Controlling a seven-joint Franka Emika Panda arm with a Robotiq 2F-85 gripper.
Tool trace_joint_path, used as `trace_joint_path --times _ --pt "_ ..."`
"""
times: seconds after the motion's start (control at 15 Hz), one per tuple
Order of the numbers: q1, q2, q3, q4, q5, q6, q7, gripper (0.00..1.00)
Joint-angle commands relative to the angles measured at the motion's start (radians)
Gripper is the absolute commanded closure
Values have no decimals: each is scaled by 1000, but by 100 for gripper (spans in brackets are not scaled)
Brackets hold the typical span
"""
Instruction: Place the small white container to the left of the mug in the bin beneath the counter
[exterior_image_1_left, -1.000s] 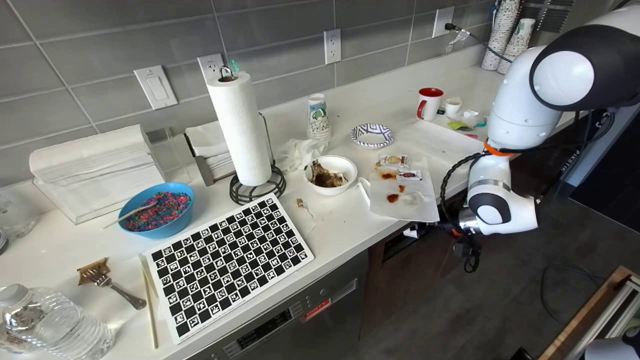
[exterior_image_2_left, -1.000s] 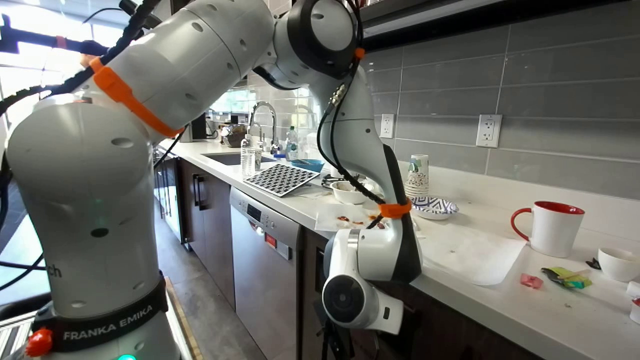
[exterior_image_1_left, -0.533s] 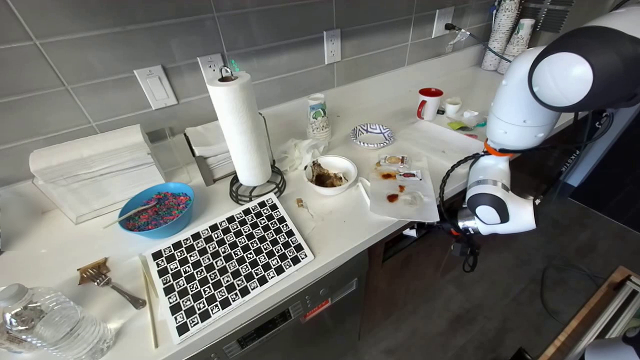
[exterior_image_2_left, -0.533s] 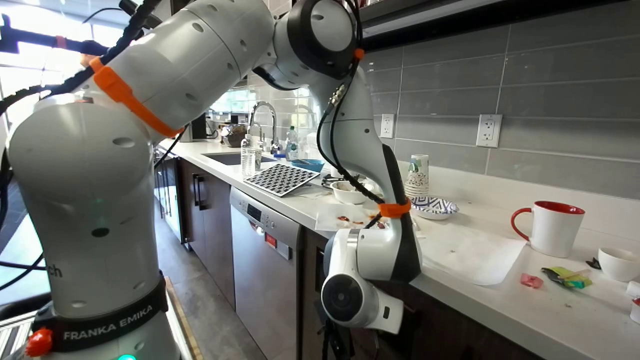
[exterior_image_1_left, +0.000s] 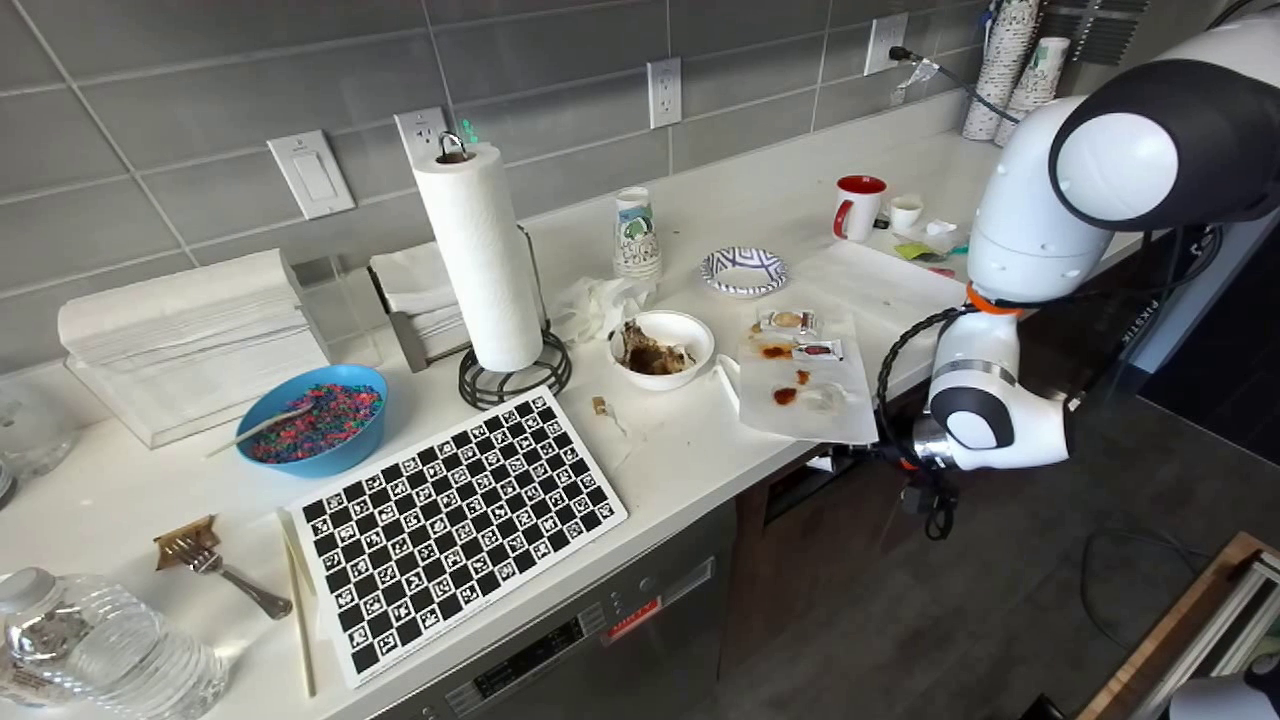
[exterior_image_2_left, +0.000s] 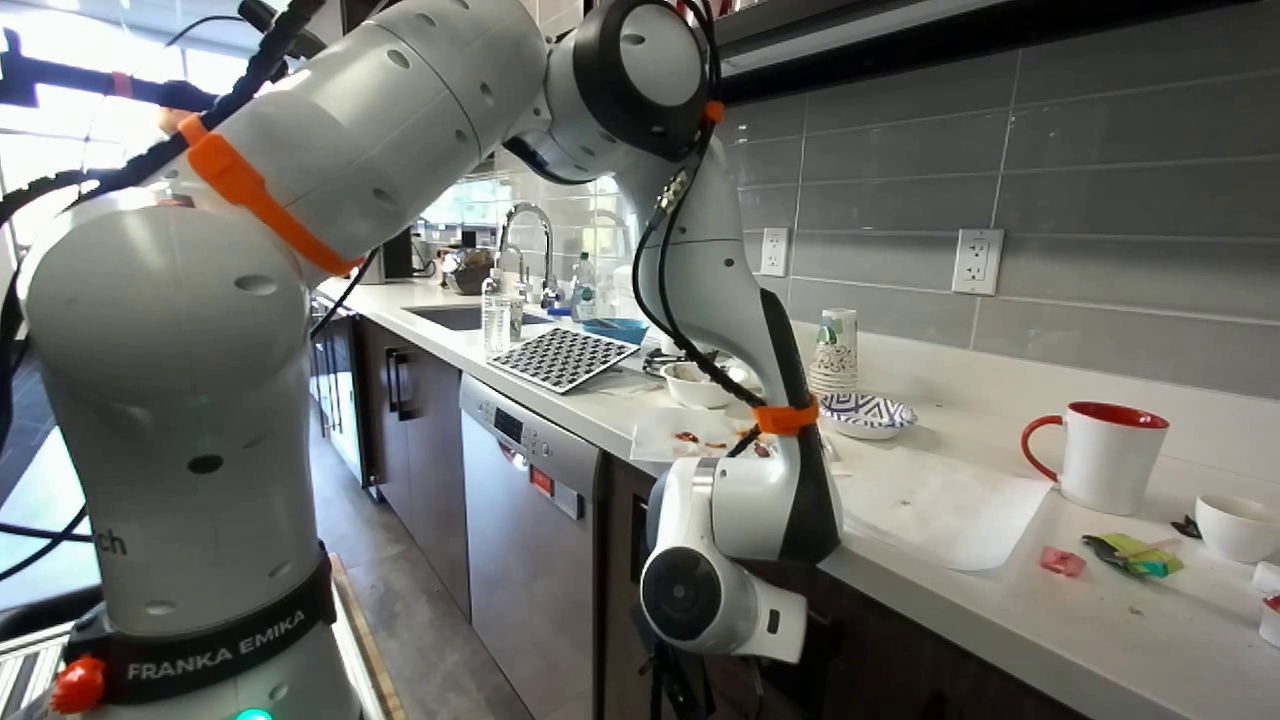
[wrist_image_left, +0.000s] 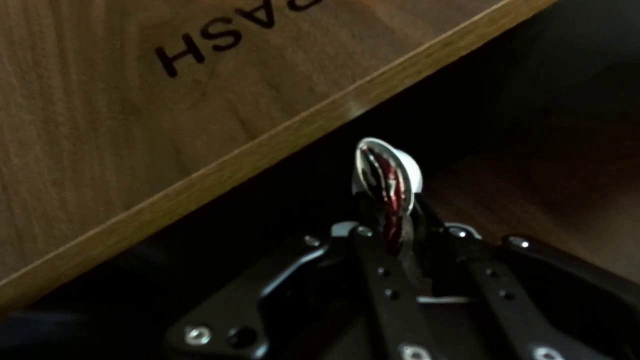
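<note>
The mug (exterior_image_1_left: 858, 207), white with a red inside and handle, stands on the counter in both exterior views (exterior_image_2_left: 1112, 458). My gripper (wrist_image_left: 391, 220) is shut on a small white container (wrist_image_left: 382, 175) with crumpled red and silver foil in it. The container sticks out past the fingertips. In an exterior view it shows as a white bit (exterior_image_1_left: 822, 463) below the counter edge. It is at the dark bin opening (exterior_image_1_left: 790, 497) in the cabinet front. In the wrist view it is just beyond a wooden panel (wrist_image_left: 165, 125) lettered "RASH". The bin's inside is too dark to see.
The counter edge (exterior_image_1_left: 700, 492) and a stained paper sheet (exterior_image_1_left: 850, 400) lie close above the gripper. A dishwasher (exterior_image_1_left: 620, 620) is beside the opening. A white bowl (exterior_image_1_left: 690, 330), patterned bowl (exterior_image_1_left: 745, 270), small white cup (exterior_image_2_left: 1240, 528) and wrappers (exterior_image_2_left: 1135, 553) are on the counter.
The arm has shifted very slightly to the left in an exterior view. The gripper stays at the bin opening with the white container at its tips.
</note>
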Motion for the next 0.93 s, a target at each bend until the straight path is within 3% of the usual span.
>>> trace_joint_path --times 0.0,0.33,0.47,0.53,0.87 --pt "66 67 -6 126 55 46 -71 95" --pt "102 78 -26 141 47 90 -220 95" --pt "79 69 -5 143 47 121 -305 95" --pt "110 74 -29 142 47 118 -319 95" --pt "77 72 0 158 47 172 -455 95"
